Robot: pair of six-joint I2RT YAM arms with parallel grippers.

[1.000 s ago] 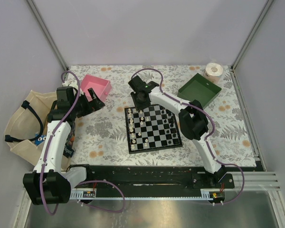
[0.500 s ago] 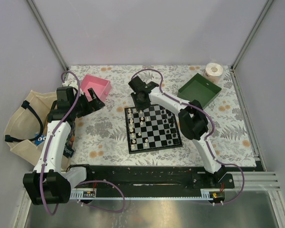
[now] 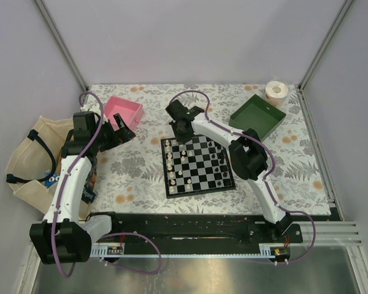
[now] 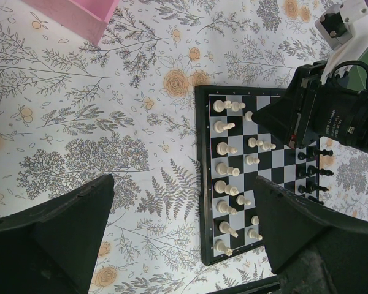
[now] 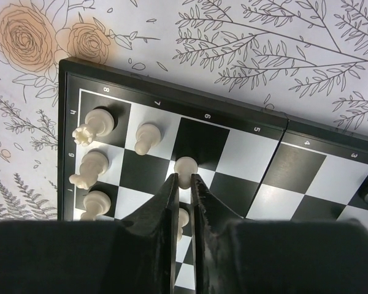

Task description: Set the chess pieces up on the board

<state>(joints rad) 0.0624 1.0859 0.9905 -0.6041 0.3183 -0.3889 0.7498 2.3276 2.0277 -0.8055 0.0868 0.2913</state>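
My right end effector has just pinched in. Its fingers stood wider a second ago and now nip a cream pawn near the far left corner of the board, beside the other cream chess pieces ranked along the board's left edge. The pawn's head looks clamped, though the fingers hide the contact. I read this as a pick begun, so this pawn should go to its proper square next. My left end effector hangs released, nothing in it, over the surface left of the board.
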